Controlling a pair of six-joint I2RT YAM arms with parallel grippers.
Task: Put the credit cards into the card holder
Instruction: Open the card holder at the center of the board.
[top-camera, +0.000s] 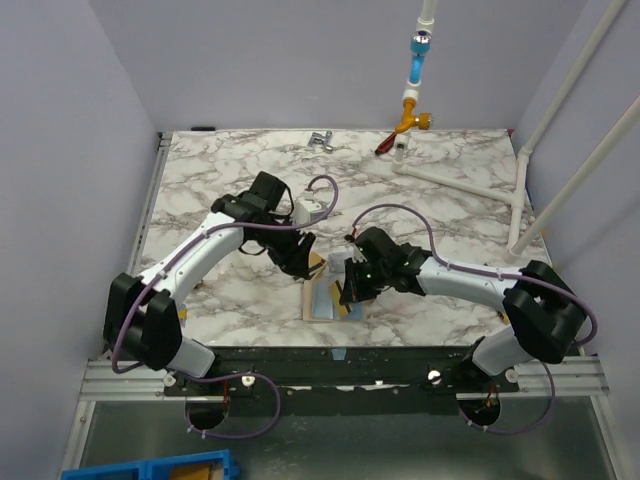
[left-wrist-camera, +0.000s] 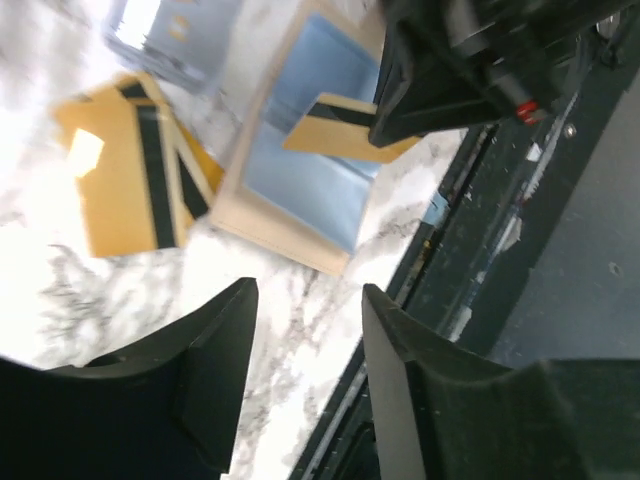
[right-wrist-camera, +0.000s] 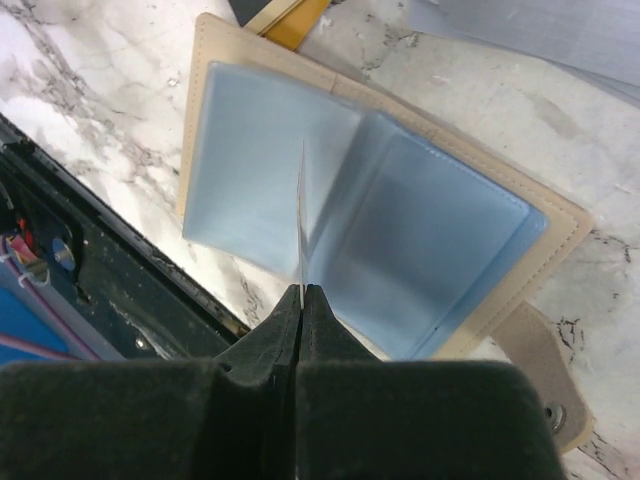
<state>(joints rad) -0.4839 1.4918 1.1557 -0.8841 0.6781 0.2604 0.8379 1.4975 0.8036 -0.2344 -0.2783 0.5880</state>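
Nearest the table edge: flat tan leather-like card holder (right-wrist-camera: 205, 80), lying open, pale blue pockets facing up, snap tab off to one side. Right over it, black two-finger right gripper (right-wrist-camera: 301, 296) pressed tight on a thin gold-tan credit card (left-wrist-camera: 325, 135) with a dark stripe, held on edge above the middle fold. Just beyond and left, black left gripper (left-wrist-camera: 307, 295) about half open, holding nothing. Further out, a couple more gold striped cards (left-wrist-camera: 125, 185) flat on the white marble table (left-wrist-camera: 70, 280), plus what looks like a pale grey-blue card (left-wrist-camera: 170, 30).

Probably light, stiff, slick. Best pinched by a short edge and kept square to the pocket mouth. Floppy-looking holder too, so maybe worth pinning down.
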